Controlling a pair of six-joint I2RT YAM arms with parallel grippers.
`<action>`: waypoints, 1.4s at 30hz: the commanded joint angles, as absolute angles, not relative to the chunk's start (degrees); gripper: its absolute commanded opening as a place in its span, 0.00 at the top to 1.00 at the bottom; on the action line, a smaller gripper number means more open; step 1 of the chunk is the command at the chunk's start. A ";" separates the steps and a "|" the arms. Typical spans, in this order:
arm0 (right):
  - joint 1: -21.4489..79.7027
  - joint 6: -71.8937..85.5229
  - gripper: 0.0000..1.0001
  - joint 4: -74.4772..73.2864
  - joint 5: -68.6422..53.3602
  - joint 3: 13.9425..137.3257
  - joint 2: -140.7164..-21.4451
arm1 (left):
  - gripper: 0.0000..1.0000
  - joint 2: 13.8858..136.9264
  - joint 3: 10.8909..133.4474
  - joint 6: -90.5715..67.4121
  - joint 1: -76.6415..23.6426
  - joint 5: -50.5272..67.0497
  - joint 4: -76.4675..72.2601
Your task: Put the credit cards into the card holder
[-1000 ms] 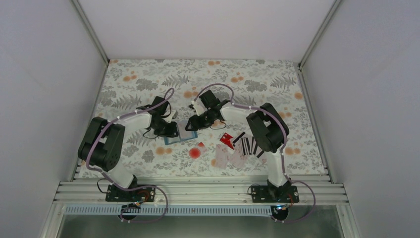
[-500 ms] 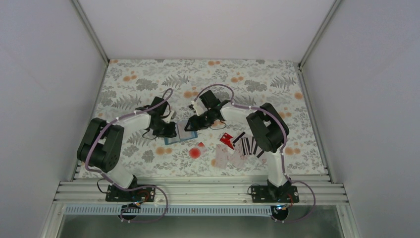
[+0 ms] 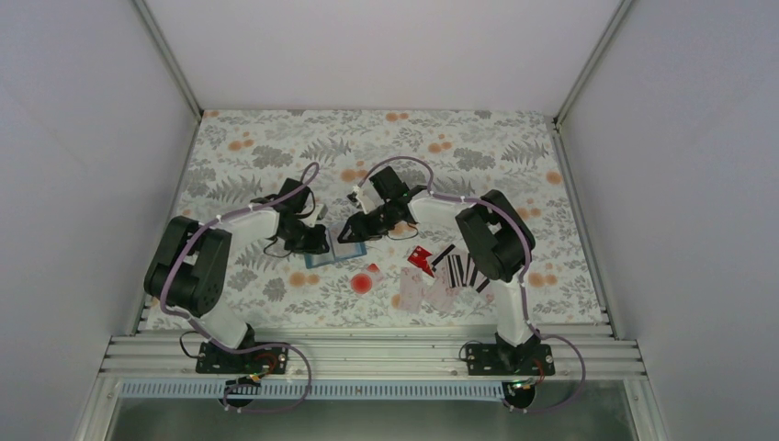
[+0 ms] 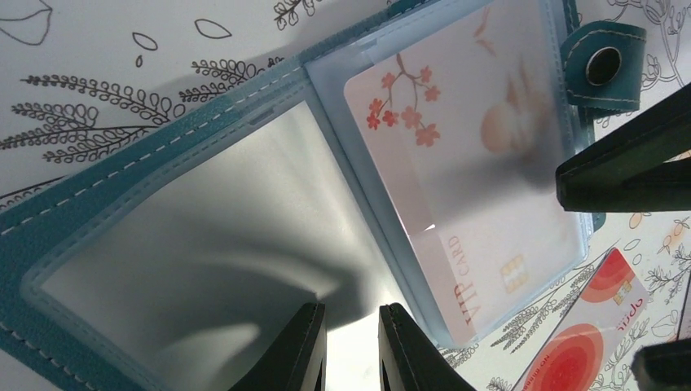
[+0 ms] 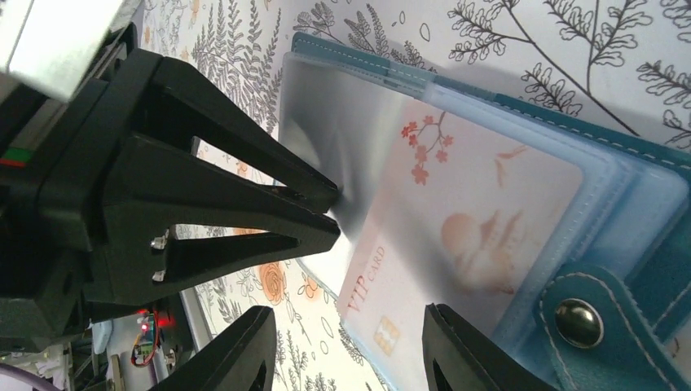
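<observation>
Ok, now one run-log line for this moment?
left gripper: pinches card holder sleeve | right gripper: open | VIP card: partly in sleeve

Card holder (image 3: 335,254): blue stitched wallet, lying open, clear inner sleeves exposed, snap tab (image 4: 604,63) unfastened. One clear sleeve is raised off the half without the tab. A pale blossom-print VIP card (image 4: 464,187) sits partway in a sleeve on the tab half, chip end inside. A red-circled card (image 4: 588,327) lies just beside the holder. The remaining credit cards (image 3: 445,276), pale, black-striped and one red, lie scattered near its right.
</observation>
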State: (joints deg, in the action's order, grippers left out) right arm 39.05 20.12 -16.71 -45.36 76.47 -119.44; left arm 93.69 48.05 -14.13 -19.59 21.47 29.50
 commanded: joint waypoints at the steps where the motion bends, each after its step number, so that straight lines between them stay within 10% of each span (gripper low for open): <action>1: 38.39 20.06 0.54 -16.74 -44.12 76.65 -120.52 | 0.81 98.17 45.51 -13.19 -20.08 20.79 30.93; 35: 40.08 18.22 0.57 -24.17 -37.96 80.40 -122.42 | 0.81 99.79 45.62 -12.74 -20.15 21.53 30.63; 42: 40.08 17.31 0.74 -24.81 -36.70 80.13 -120.82 | 0.81 99.38 46.02 -12.74 -20.18 22.00 30.58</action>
